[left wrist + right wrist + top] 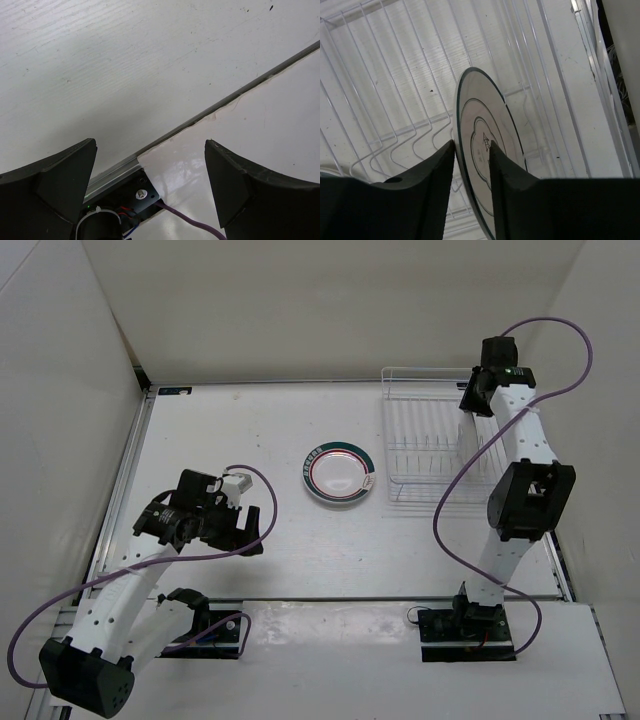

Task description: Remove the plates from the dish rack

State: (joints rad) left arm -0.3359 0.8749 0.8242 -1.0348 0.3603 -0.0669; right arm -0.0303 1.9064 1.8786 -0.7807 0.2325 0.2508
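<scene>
Plate [482,125] stands on edge in the dish rack [405,430], rim upward between the fingers of my right gripper [471,145], which are still closing on it. My left gripper [150,145] hangs spread, well apart, so the right closes.

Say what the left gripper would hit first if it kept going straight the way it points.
The left gripper, open, would probably meet the metal strip across the white table first; depth is unclear.

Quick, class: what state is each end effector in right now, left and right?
Left end effector: open, holding nothing.
Right end effector: closing on the rim of a plate standing in the dish rack.
</scene>
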